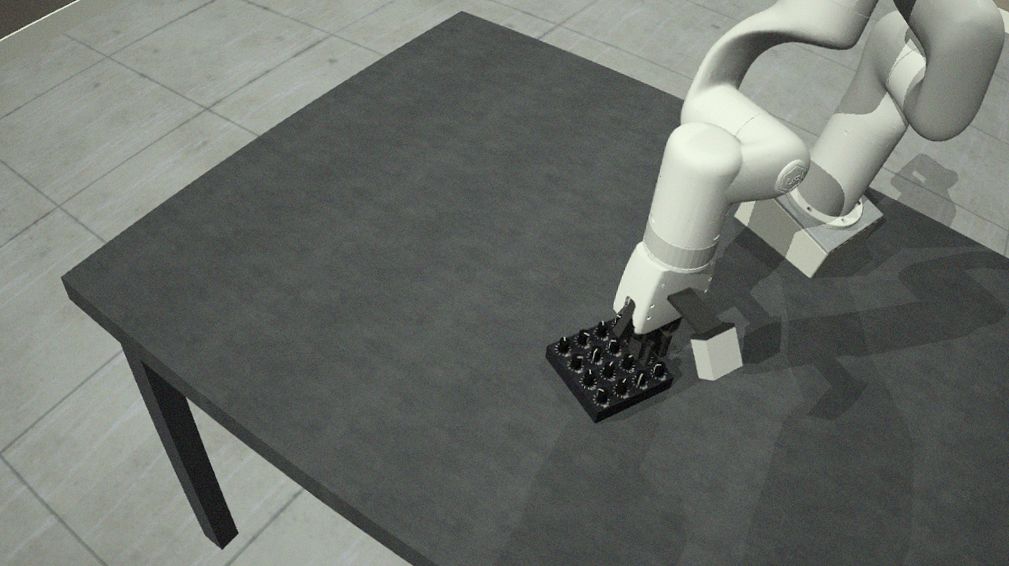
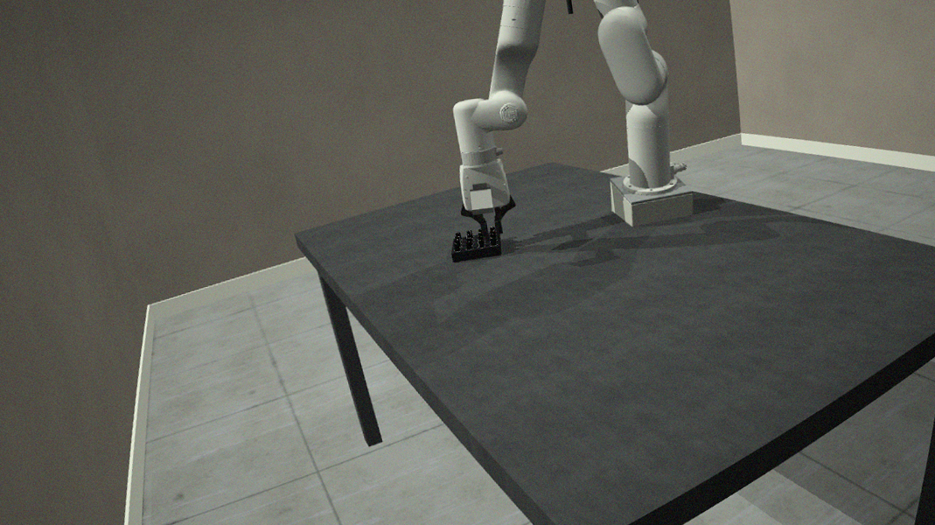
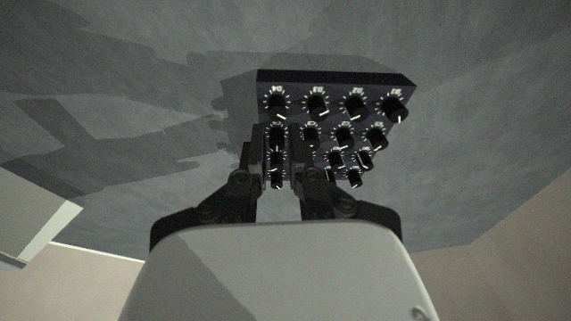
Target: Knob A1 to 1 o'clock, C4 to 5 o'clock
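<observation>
The black knob box (image 1: 599, 410) (image 2: 476, 253) (image 3: 330, 78) stands on the table, row D nearest the wrist camera. Knob C4 (image 3: 277, 135) shows between the two fingertips in the wrist view; its white line appears to point toward the rear, near 12 o'clock. My gripper (image 1: 649, 350) (image 2: 492, 228) (image 3: 277, 138) points down at that knob, fingers part-way apart, with a narrow gap visible on each side of it. How low the fingertips reach is hard to tell. Knob A1 (image 1: 564, 344) (image 3: 355, 177) is at the far corner; its line faces roughly rearward, exact mark unclear.
Knob D4 (image 3: 277, 105) and knob C3 (image 3: 311, 135) stand close to the fingers. Knob B4 (image 3: 277, 160) is behind C4 in the wrist view. The dark table (image 1: 367, 259) (image 2: 662, 349) carries the box. The robot's base (image 1: 807, 229) (image 2: 654, 206) stands at the table's rear side.
</observation>
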`<action>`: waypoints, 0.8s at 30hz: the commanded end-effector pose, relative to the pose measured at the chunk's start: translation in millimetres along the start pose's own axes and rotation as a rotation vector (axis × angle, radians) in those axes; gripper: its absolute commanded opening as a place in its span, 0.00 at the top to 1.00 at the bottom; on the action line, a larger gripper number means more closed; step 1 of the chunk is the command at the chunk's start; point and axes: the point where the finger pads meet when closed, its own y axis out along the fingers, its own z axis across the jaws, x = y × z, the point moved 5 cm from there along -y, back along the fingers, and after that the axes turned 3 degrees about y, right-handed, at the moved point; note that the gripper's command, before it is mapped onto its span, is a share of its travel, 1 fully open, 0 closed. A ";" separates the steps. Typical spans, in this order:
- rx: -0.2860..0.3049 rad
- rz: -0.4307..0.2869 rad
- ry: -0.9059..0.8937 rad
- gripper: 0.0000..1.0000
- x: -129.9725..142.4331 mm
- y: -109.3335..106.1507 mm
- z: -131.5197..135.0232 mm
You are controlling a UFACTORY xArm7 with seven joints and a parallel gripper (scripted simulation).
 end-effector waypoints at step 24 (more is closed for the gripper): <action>0.003 0.000 0.000 0.92 0.0 -0.9 1.2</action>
